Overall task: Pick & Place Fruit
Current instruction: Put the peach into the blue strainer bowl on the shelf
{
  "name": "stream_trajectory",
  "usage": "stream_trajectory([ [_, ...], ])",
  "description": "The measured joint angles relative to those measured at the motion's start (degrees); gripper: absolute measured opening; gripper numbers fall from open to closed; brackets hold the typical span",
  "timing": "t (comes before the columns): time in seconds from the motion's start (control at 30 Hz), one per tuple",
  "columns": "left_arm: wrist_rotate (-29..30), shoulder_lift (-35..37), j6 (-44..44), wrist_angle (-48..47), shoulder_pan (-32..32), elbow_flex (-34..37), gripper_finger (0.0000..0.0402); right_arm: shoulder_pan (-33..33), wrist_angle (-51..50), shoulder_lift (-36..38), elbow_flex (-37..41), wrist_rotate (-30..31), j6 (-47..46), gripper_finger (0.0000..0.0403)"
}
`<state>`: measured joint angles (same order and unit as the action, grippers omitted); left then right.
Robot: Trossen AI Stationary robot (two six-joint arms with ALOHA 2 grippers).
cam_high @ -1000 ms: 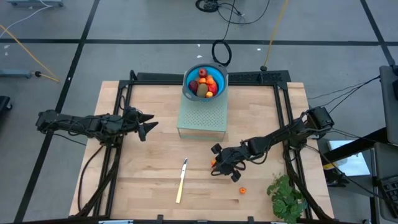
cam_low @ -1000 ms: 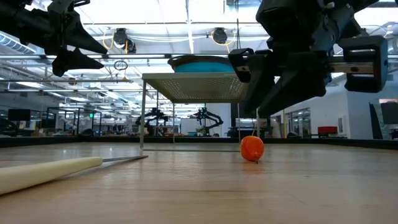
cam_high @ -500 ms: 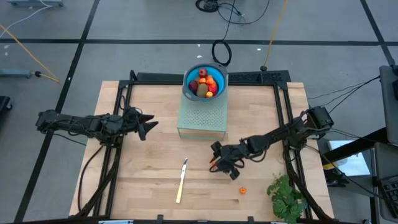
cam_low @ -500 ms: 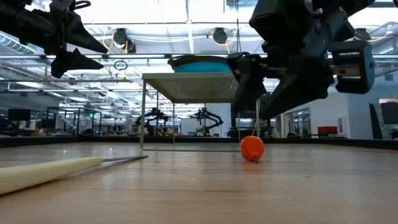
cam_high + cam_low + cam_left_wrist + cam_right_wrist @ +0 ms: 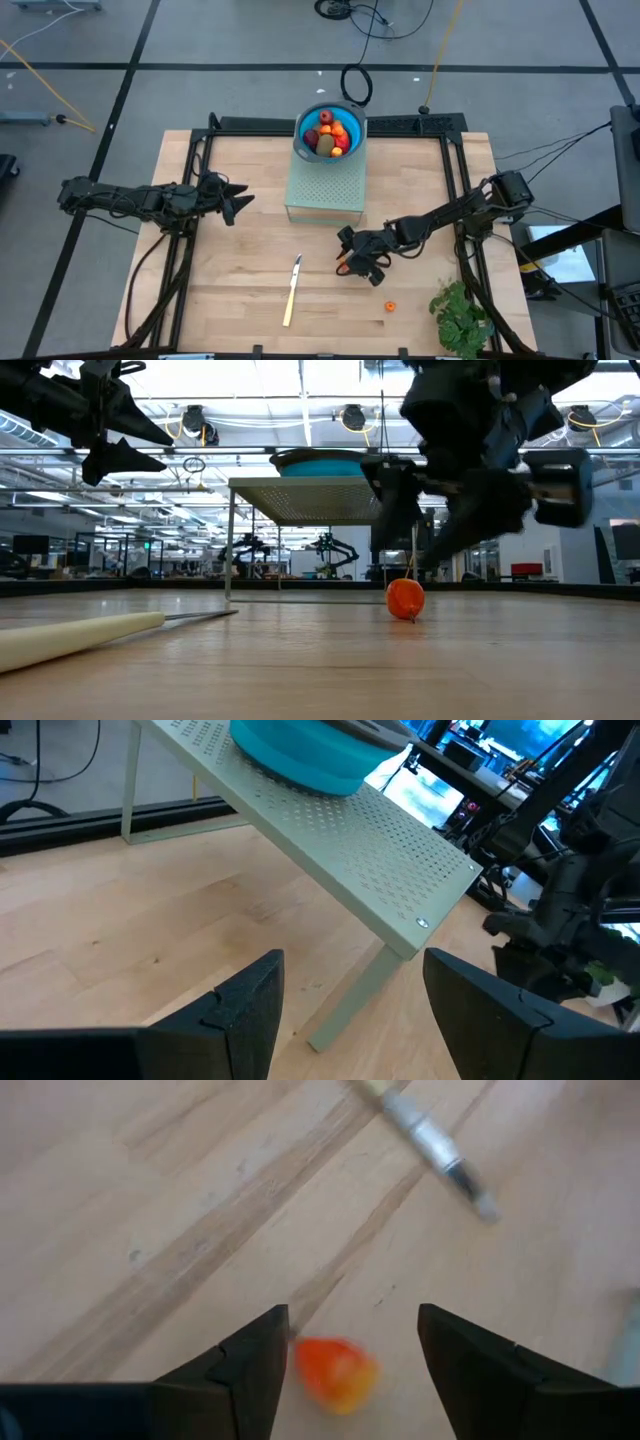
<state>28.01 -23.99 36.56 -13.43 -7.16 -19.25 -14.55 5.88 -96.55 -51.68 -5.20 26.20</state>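
A small orange piece of fruit lies on the wooden table, right between the fingers of my right gripper, which is open and hangs slanting down over it without touching it. In the high view this gripper is right of the table's middle, with the piece at its tips. A second orange bit lies nearer the front edge. More fruit fills the blue bowl. My left gripper waits open above the table's left side.
The bowl stands on a pale green perforated stand at the far middle. A pale-handled knife lies left of my right gripper. A leafy green bunch sits at the near right corner. In the low view an orange bit rests below the gripper.
My right gripper has opened its fingers over the orange piece, which stays on the table.
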Motion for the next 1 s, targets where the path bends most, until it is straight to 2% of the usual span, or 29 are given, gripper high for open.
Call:
stream_trajectory([
  [0.33,0.0,0.0,1.5,0.0,0.0,0.0,0.0241,0.5,1.9,-4.7,0.1,0.6,2.2,0.0221],
  [1.0,0.0,0.0,1.6,0.0,0.0,0.0,0.0241,2.2,0.5,-4.6,0.2,-2.4,1.9,0.0199],
])
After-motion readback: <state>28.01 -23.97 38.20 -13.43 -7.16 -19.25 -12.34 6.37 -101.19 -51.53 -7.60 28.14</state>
